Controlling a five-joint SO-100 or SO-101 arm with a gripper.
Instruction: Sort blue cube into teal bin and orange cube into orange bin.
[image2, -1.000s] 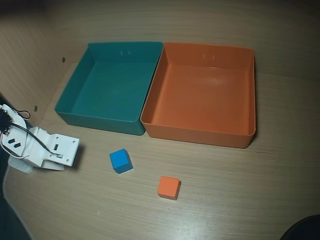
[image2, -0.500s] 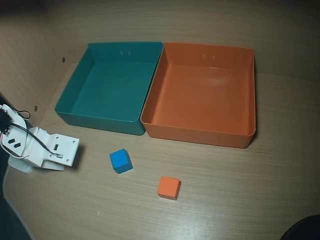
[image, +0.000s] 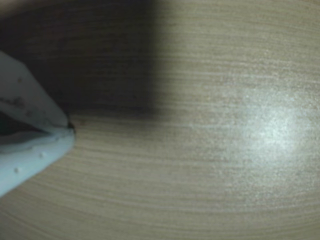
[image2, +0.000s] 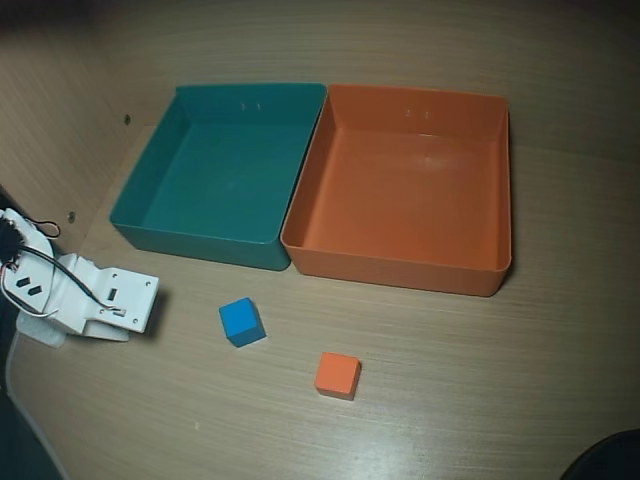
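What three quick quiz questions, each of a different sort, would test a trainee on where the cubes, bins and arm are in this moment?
1. True or false: the blue cube already lies inside the teal bin.
2. Multiple choice: in the overhead view, the orange cube sits A) in the orange bin, B) on the bare table in front of the bins, C) on top of the blue cube.
3. Fill in: in the wrist view, the gripper has only ____ in front of it.

Key: 1 false, it lies on the table; 2 B; 3 bare table.
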